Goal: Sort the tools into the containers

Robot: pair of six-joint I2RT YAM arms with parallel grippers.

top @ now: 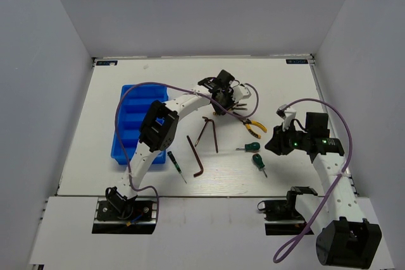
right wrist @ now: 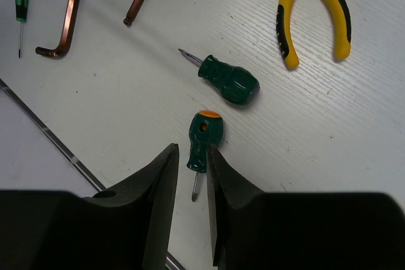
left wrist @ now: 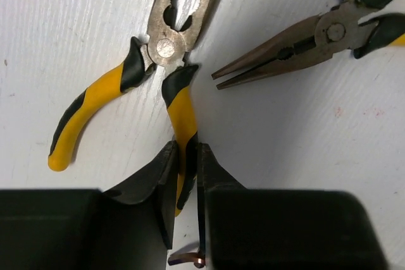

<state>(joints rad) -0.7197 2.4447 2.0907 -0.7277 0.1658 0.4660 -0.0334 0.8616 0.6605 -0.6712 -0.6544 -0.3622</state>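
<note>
My left gripper [left wrist: 186,156] is shut on one yellow handle [left wrist: 181,115] of the combination pliers [left wrist: 166,47], which lie on the white table. Needle-nose pliers [left wrist: 297,45] lie just to their right. The right gripper [right wrist: 192,156] stands mostly shut above a stubby green screwdriver with an orange cap [right wrist: 204,140]; its shaft shows between the fingers, untouched. A second stubby screwdriver [right wrist: 229,81] lies just beyond it. The blue divided tray [top: 121,118] sits at the left, partly hidden by the left arm.
Three dark hex keys [top: 197,156] [top: 209,129] and a thin green-handled screwdriver [top: 176,165] lie mid-table between the arms. The left arm arches over the tray's right side. White walls enclose the table on three sides.
</note>
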